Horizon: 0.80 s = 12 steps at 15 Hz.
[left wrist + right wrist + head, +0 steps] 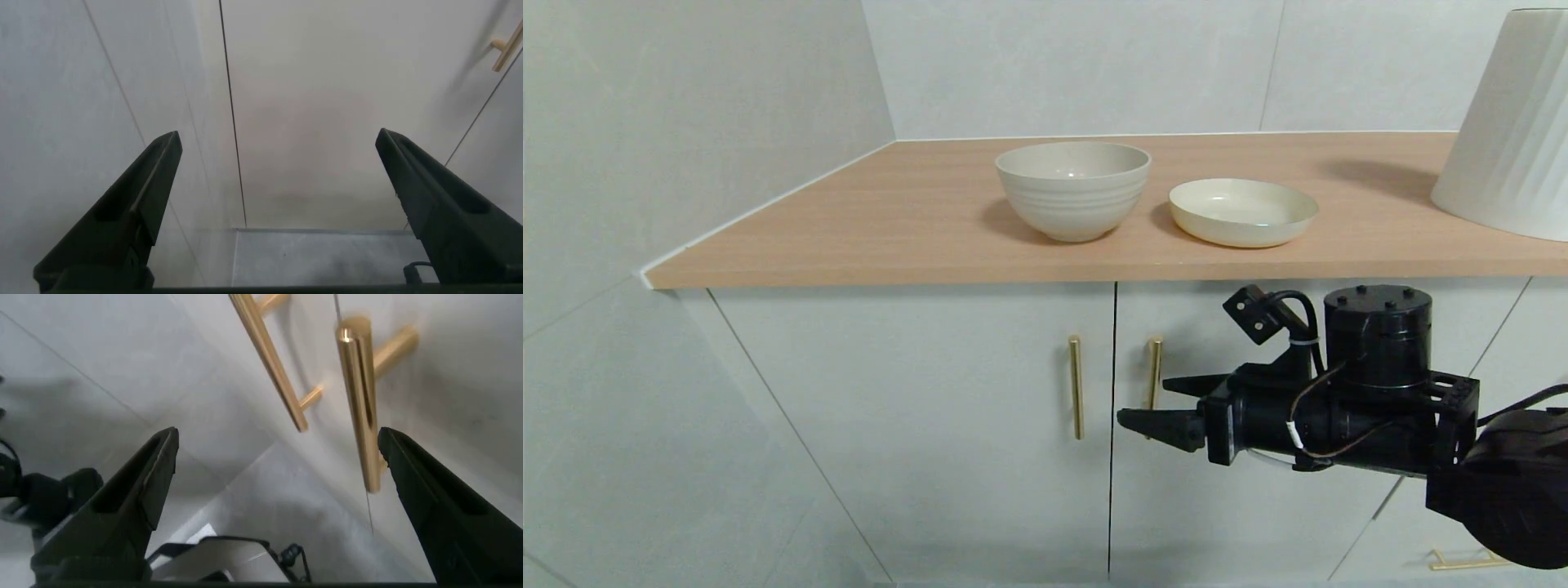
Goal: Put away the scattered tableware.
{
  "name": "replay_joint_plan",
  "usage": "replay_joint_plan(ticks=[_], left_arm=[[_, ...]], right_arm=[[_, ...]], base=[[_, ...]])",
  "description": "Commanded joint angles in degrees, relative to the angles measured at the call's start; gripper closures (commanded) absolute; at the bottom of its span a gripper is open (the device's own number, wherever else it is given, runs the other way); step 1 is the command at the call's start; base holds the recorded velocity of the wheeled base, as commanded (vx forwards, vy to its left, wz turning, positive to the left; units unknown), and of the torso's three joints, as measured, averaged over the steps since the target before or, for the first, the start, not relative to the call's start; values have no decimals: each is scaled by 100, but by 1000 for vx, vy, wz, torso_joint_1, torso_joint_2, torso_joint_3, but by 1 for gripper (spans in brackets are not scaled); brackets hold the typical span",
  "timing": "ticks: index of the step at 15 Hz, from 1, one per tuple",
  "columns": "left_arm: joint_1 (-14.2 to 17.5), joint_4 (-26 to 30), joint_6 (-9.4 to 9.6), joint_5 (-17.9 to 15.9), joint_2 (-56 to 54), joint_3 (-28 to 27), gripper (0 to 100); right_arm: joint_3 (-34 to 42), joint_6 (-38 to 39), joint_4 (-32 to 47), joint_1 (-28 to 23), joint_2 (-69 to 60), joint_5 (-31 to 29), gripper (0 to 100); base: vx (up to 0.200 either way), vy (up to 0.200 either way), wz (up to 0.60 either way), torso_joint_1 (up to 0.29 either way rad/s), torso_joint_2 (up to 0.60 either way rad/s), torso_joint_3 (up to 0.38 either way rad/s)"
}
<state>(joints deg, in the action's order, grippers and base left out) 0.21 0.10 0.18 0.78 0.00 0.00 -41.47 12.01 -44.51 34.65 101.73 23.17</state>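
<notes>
On the wooden worktop [849, 237] a deep bowl [1072, 189] and a shallow dish [1243, 211] stand side by side with a narrow gap between them. Both are mouth up and near the front edge; being round, neither has a long axis. Bare wood runs from the bowl to the wall corner on the robot's left, and a shorter bare stretch separates the dish from a white lampshade [1511, 131] on the right. Below the edge, two cabinet doors [915, 408] meet at a vertical seam, with upright brass handles [1076, 388] on either side of it. The right hand [1143, 400] hovers in front of the doors at handle height, pointing toward the robot's left, released, with nothing between its spread fingers. The right wrist view brings the handles close, showing their short mounting posts, and both bars are clear of the fingers. In the left wrist view the left hand [278, 204], likewise released and holding nothing, faces a plain door panel, a dark seam and a strip of floor [327, 261].
</notes>
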Motion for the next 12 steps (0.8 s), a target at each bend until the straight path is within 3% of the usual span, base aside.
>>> replay_joint_plan(ticks=[1,12], left_arm=[[6,-1,-1,1,0,0,0],[6,-1,-1,1,0,0,0]], right_arm=[[16,3,-32,-2,128,-6,0],[34,496,-1130,42,620,-129,0]], base=[[0,0,0,0,0,0],[0,0,0,0,0,0]])
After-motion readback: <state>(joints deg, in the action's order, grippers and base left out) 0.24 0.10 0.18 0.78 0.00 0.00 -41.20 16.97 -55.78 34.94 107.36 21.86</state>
